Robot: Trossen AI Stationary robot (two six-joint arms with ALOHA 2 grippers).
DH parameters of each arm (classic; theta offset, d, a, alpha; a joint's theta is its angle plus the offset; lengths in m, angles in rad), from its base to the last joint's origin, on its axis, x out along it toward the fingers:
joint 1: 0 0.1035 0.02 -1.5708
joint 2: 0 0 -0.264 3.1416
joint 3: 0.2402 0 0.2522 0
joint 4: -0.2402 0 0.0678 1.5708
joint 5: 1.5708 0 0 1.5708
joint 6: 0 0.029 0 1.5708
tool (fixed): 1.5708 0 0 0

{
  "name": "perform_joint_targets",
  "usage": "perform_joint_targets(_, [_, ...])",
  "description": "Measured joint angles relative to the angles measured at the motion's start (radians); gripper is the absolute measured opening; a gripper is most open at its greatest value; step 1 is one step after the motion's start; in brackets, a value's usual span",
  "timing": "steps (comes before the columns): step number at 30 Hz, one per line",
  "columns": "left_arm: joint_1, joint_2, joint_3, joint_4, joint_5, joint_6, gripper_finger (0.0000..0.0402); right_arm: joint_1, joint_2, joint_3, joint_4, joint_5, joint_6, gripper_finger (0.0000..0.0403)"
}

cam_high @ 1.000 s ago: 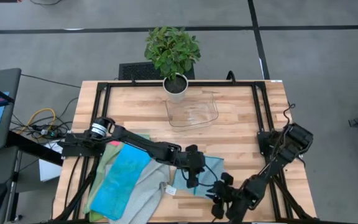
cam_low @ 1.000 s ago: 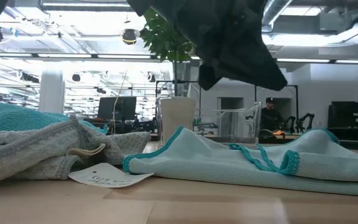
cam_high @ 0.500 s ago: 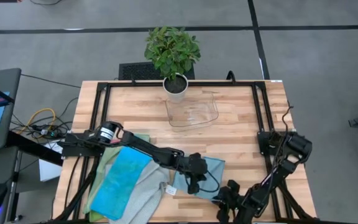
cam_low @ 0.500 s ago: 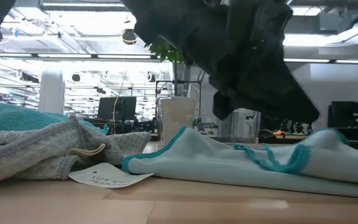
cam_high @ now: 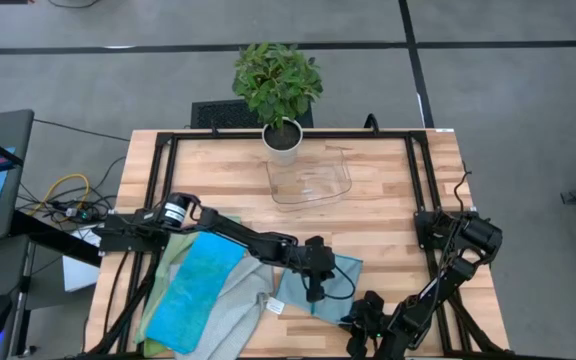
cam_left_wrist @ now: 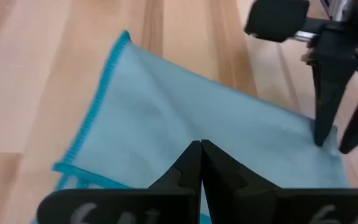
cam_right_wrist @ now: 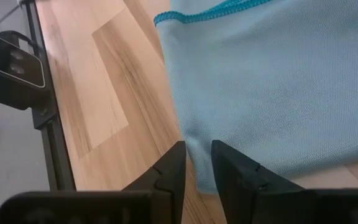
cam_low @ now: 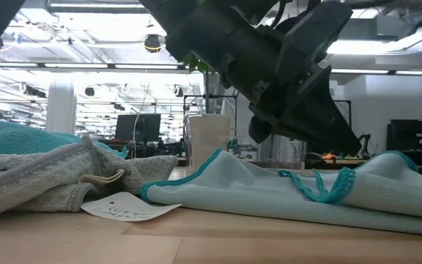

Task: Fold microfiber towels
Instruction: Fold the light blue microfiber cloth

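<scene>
Both grippers work the teal-edged towel (cam_high: 336, 280) near the table's front edge: left gripper (cam_high: 314, 290), clenched, has slid forward onto it; right gripper (cam_right_wrist: 196, 163) is low at its edge, part open.

Legible text: we find none. The small white paper tag (cam_low: 128, 210) lying on the wooden table beside the grey cloth carries faint printed marks, which we cannot make out. Pale markings along the left wrist view's lower edge are likewise unreadable to us.
</scene>
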State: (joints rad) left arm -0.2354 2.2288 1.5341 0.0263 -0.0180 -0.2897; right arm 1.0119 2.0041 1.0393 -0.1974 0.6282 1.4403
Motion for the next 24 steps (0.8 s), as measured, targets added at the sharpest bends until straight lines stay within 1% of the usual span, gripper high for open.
perform_joint_targets(4, [0.002, 0.000, 0.000, 0.023, -0.066, 0.073, 0.0000, 0.000, 0.000, -0.001, 0.000, -0.001, 0.000, 0.0106])
perform_joint_targets(6, [0.006, 0.000, 0.000, 0.046, -0.071, 0.100, 0.0000, 0.000, 0.001, -0.001, 0.001, 0.000, 0.000, 0.0106])
perform_joint_targets(9, [0.015, 0.026, 0.003, 0.097, -0.049, 0.110, 0.0000, 0.000, 0.001, -0.001, 0.003, 0.000, 0.001, 0.0106])
perform_joint_targets(11, [0.024, 0.046, -0.003, 0.084, 0.000, 0.094, 0.0000, 0.000, 0.001, -0.002, 0.005, 0.000, 0.001, 0.0106])
perform_joint_targets(12, [0.027, 0.063, 0.003, 0.112, 0.025, 0.085, 0.0000, 0.000, 0.001, -0.002, 0.004, -0.001, 0.001, 0.0106])
perform_joint_targets(14, [0.031, 0.069, 0.000, 0.078, 0.032, 0.075, 0.0000, 0.000, 0.001, -0.002, 0.009, -0.001, 0.001, 0.0106])
perform_joint_targets(15, [0.033, 0.069, 0.000, 0.068, 0.015, 0.076, 0.0000, 0.001, 0.001, -0.002, 0.012, -0.002, 0.002, 0.0106])
perform_joint_targets(18, [0.041, 0.066, 0.002, 0.013, -0.087, 0.093, 0.0000, 0.006, 0.002, -0.002, 0.012, -0.002, 0.002, 0.0106])
perform_joint_targets(19, [0.047, 0.066, 0.002, 0.007, -0.095, 0.093, 0.0000, 0.009, 0.002, -0.002, 0.012, -0.002, 0.002, 0.0106])
perform_joint_targets(20, [0.056, 0.065, 0.003, -0.001, -0.090, 0.089, 0.0000, 0.012, 0.002, -0.002, 0.011, -0.002, 0.002, 0.0106])
perform_joint_targets(24, [0.088, 0.065, 0.003, -0.003, 0.010, 0.052, 0.0000, 0.019, 0.002, -0.002, 0.009, -0.001, 0.001, 0.0106])
